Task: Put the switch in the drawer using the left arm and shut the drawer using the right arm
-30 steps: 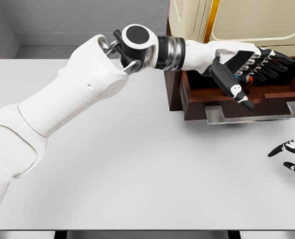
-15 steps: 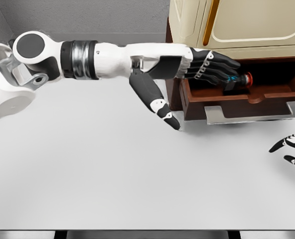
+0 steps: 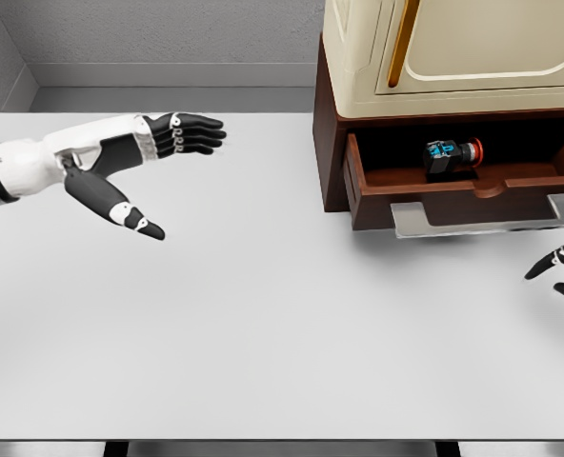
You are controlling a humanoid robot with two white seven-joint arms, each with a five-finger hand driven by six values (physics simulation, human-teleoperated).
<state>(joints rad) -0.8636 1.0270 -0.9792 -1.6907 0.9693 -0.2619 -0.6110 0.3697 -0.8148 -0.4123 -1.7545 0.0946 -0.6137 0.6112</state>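
One switch (image 3: 452, 156) lies in one open drawer (image 3: 434, 196).

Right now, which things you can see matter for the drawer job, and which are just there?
Part of the job:
switch, lying in the drawer
drawer, open
left hand, open, over the table
right hand, at the right edge

Just there:
cream cabinet above the drawer
white table
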